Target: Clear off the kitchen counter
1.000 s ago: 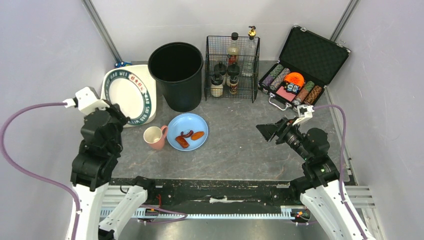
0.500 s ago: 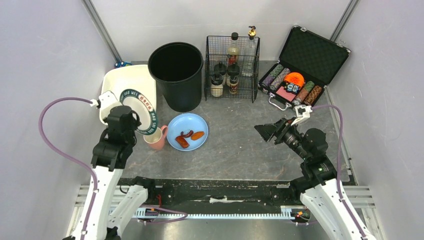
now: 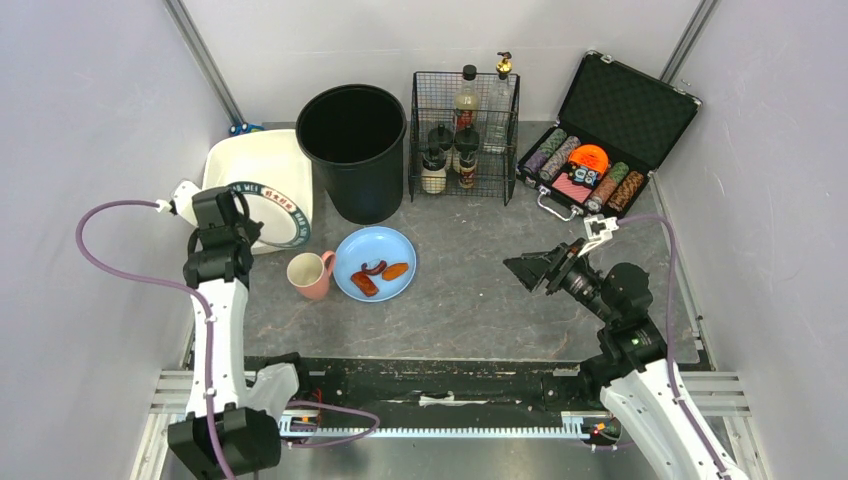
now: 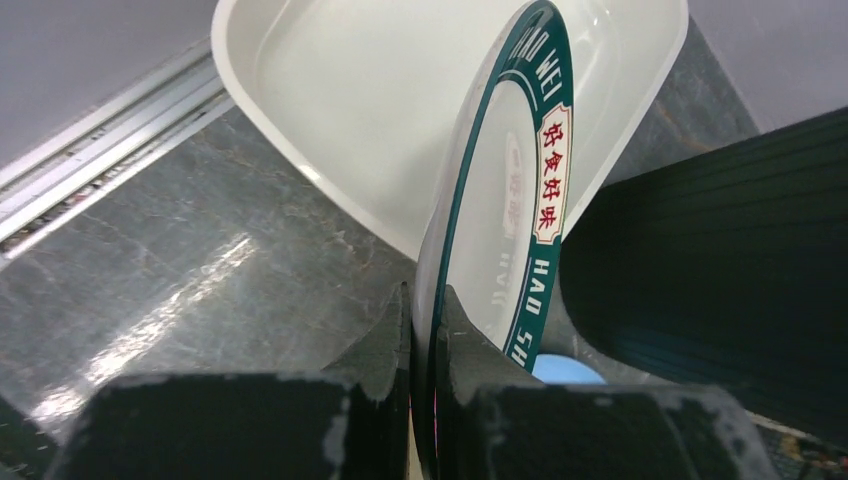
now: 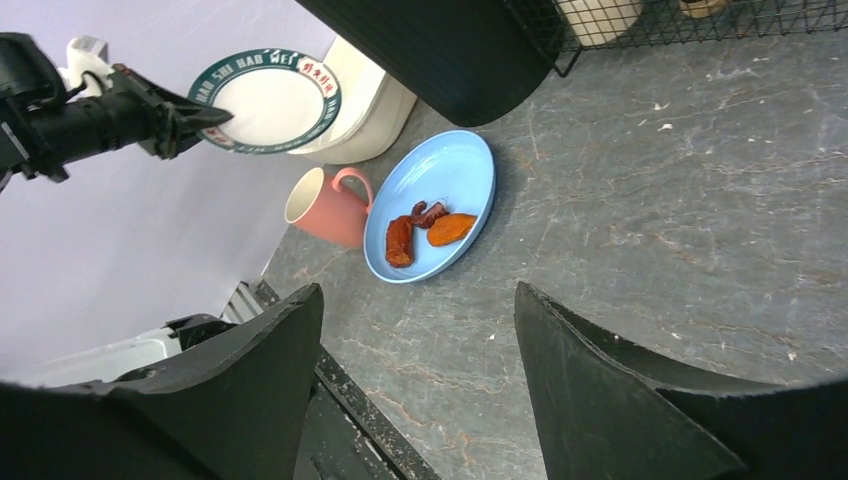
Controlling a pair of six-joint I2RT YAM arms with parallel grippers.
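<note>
The kitchen counter (image 3: 480,300) is a dark grey mottled top. My left gripper (image 3: 243,222) is shut on the edge of a white plate with a green lettered rim (image 3: 278,212). It holds the plate tilted on edge over the near end of the white tray (image 3: 255,160). The left wrist view shows both fingers (image 4: 390,340) clamping the plate (image 4: 510,170) in front of the tray (image 4: 350,90). A blue plate (image 3: 395,245) with food scraps and a pink mug (image 3: 310,273) sit on the counter. My right gripper (image 3: 530,268) is open, empty and raised over the counter's right half.
A black bin (image 3: 352,150) stands behind the blue plate, close to the held plate. A wire basket of bottles (image 3: 465,135) and an open case of poker chips (image 3: 590,160) stand at the back. A black rail (image 3: 430,372) runs along the near edge.
My left arm has stretched out and carried the plate down, from upright at the left to tilted over the white tray. My right gripper has drifted slightly left.
</note>
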